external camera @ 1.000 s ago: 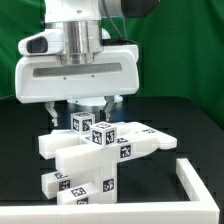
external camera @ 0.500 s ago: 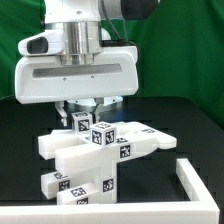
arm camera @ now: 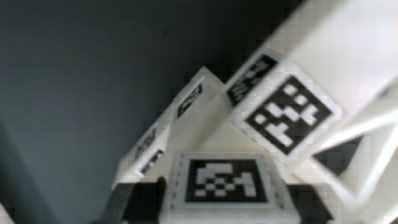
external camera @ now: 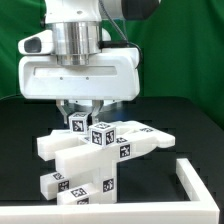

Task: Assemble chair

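Observation:
The chair (external camera: 100, 150) is a cluster of white matte blocks and bars with black-and-white tags, joined and standing on the black table at the centre of the exterior view. My gripper (external camera: 88, 110) hangs straight above it, its fingers down around a small tagged block (external camera: 81, 123) at the top of the cluster. In the wrist view this tagged piece (arm camera: 228, 180) lies between the dark finger pads (arm camera: 150, 195), which sit tight against its sides. More tagged chair faces (arm camera: 285, 110) stretch away beyond it.
A white raised bar (external camera: 195, 185) borders the table at the exterior view's lower right. A green backdrop stands behind. The large white arm body (external camera: 80, 70) hides the area behind the chair.
The hand has turned in place. The small block between the fingers has turned too; the other chair pieces look unmoved.

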